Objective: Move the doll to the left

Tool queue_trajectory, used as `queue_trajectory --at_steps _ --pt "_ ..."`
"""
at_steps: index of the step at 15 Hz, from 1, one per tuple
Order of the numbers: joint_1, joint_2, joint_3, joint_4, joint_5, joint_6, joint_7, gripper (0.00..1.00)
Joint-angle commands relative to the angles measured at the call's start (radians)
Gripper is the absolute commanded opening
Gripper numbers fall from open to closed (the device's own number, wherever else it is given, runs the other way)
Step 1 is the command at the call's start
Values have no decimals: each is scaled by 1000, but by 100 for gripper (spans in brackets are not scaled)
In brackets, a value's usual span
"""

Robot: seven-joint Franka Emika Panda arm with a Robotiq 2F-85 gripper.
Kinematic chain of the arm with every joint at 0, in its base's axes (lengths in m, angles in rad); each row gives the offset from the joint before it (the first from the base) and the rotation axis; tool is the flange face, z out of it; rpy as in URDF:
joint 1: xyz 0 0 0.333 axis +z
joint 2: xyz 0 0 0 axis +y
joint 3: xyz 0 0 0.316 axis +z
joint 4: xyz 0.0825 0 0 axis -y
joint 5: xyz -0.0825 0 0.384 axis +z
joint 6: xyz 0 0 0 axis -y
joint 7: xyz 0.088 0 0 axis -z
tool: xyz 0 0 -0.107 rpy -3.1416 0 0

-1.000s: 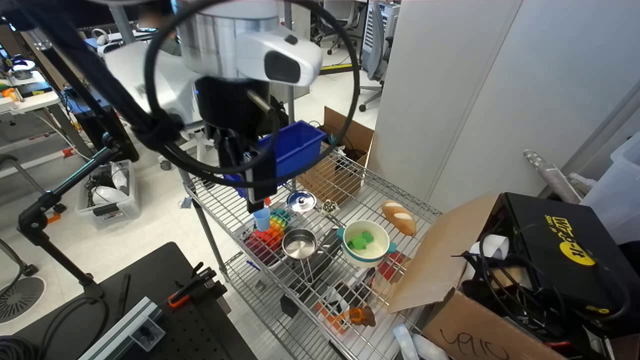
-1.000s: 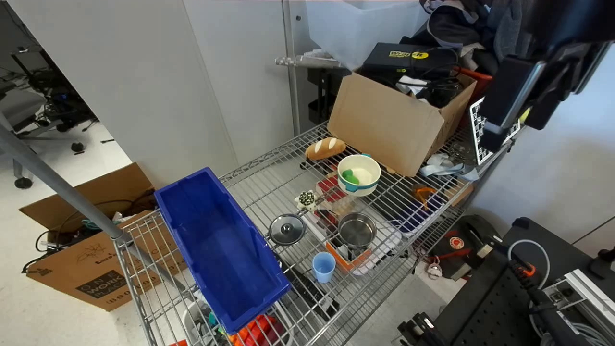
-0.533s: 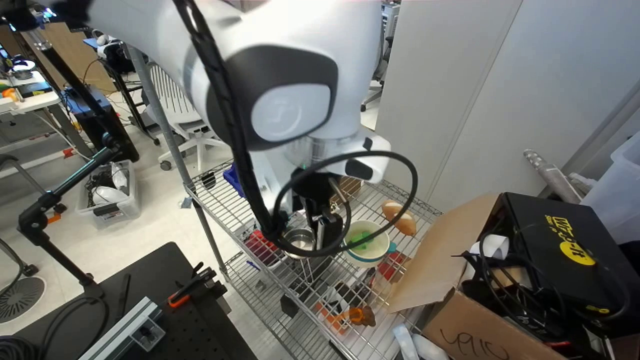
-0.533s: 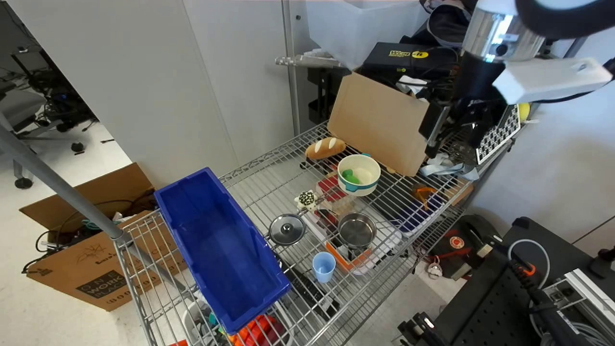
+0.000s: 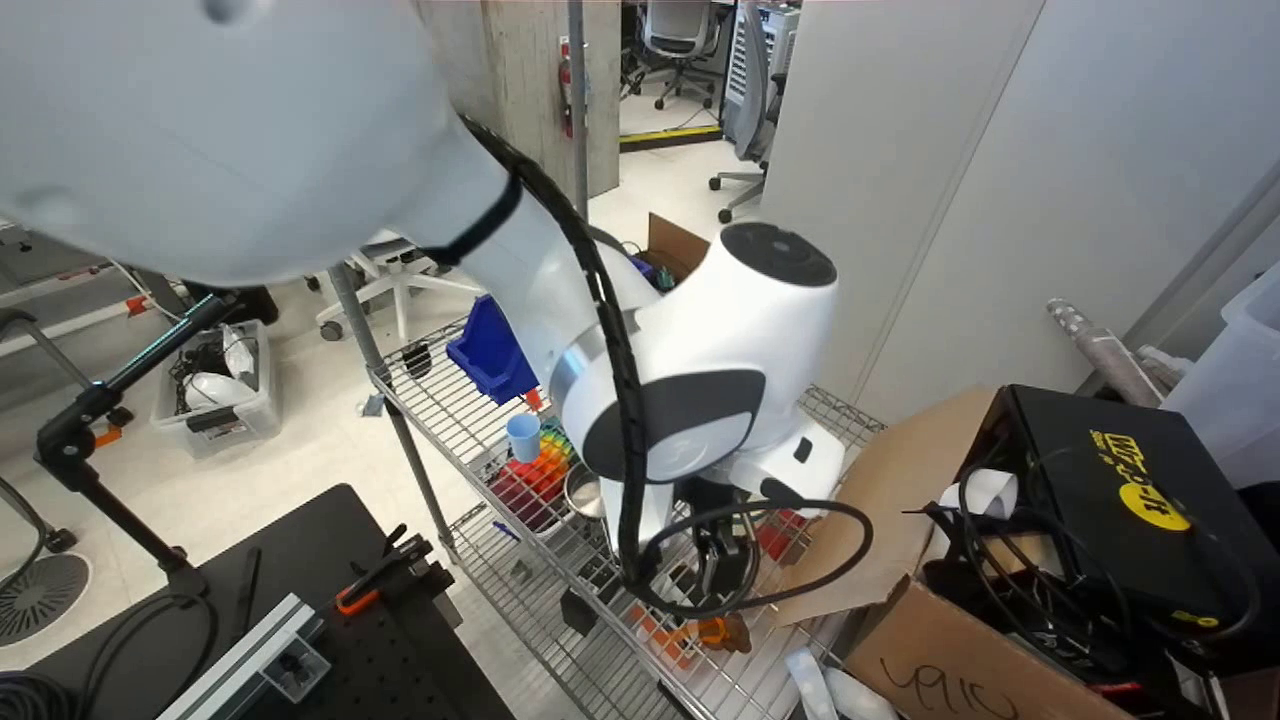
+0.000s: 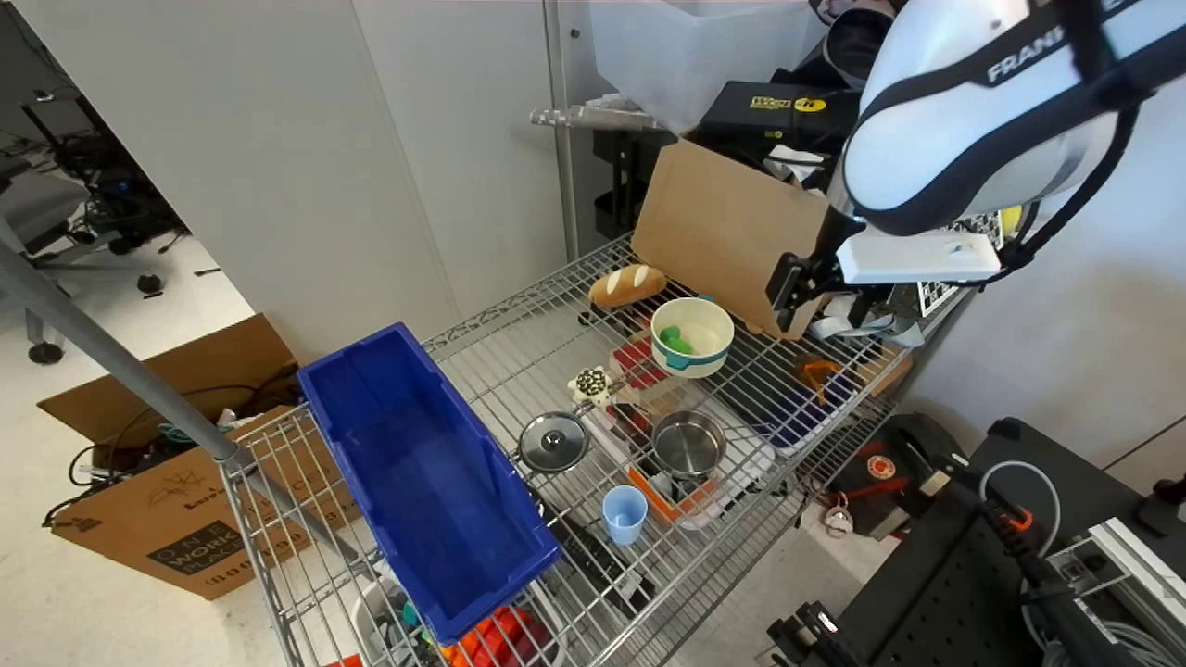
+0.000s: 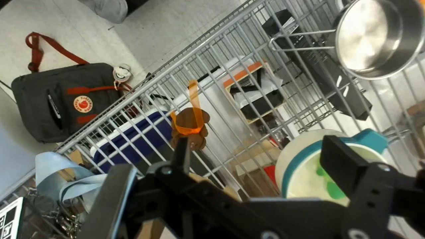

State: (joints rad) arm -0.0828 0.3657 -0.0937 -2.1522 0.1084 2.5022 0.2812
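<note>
The doll is a small brown bear with an orange ribbon (image 7: 189, 121). It lies on the wire shelf near its front edge, and it also shows in both exterior views (image 5: 737, 633) (image 6: 817, 372). My gripper (image 7: 262, 156) is open and empty, with its fingers wide apart. In the wrist view one fingertip (image 7: 182, 151) overlaps the doll's lower edge, and the doll lies up and to the left of the gap. In the exterior views the gripper (image 6: 823, 313) (image 5: 722, 575) hangs above the shelf, close to the doll but apart from it.
A white and teal pot (image 6: 692, 336) with green pieces stands beside the gripper. A saucepan (image 6: 688, 445), a lid (image 6: 553, 443), a blue cup (image 6: 624, 514), a spotted toy (image 6: 590, 386), bread (image 6: 627, 286) and a blue bin (image 6: 426, 482) share the shelf. An open cardboard box (image 6: 732, 241) stands behind.
The arm has swung across the shelf and down, from near the blue bin in an exterior view to above the doll's area. The gripper stays open. The doll and other objects have not moved.
</note>
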Motion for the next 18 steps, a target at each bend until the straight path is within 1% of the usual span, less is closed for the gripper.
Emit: queue_trajectory --at_steps 1,5,9,10,11,13,14,18 --pt "0 186 -40 154 8 -1 67 100" --pt "7 329 -90 278 -2 -33 134 100" --pt "9 410 -110 360 3 -76 167 100" --pt "8 420 -108 374 7 -97 171 89" --pt "7 427 -105 387 9 -121 173 72" --pt "5 439 -102 415 14 -177 185 58" --pt "4 445 -102 427 14 -197 190 49" --pt "5 461 -106 467 12 -241 217 20"
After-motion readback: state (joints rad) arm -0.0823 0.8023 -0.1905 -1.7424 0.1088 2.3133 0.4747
